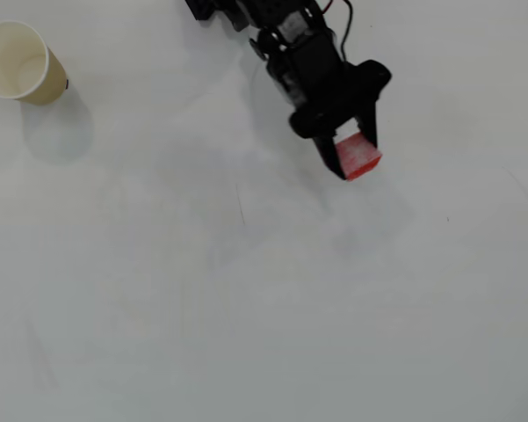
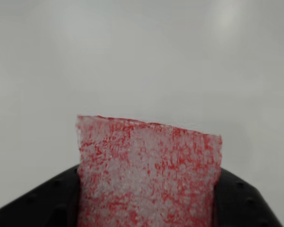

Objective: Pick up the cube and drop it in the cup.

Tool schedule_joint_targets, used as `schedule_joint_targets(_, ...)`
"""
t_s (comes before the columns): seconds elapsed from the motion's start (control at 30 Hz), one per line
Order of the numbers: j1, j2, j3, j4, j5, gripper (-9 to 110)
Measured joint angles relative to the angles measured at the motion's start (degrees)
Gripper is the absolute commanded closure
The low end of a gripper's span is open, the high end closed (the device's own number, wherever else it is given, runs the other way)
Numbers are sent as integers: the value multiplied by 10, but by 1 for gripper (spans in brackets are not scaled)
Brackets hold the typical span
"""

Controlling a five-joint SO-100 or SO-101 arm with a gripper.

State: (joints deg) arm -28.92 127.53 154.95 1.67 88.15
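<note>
Clamped around the cube (image 1: pixel 359 156), my claw (image 1: pixel 355 155) has one black finger on each of its opposite sides, the red block poking out past my fingertips in the overhead view. My wrist view fills with its speckled red-and-white face (image 2: pixel 149 172), the dark fingers (image 2: pixel 42 205) pressing in from left and right at the bottom edge. The cube is already well clear of the white surface (image 1: pixel 264 308). It looks to me like a light, grainy, foam-like block, probably a little squashable and not slippery, so I judge a moderate squeeze on the flat sides is enough; I seem to hold it near its back portion, which should do for something so light, though a firm swing might let it pivot. Well apart from me, at the far upper left of the overhead view, stands the paper cup (image 1: pixel 44 88), upright, its cream mouth open and wider than the cube.
</note>
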Motion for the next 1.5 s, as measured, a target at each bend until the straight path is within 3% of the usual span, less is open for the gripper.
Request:
schedule_joint_targets(0.5, 209, 200, 30, 75, 0, 95)
schedule_joint_targets(1.5, 642, 234, -28, 171, 0, 95)
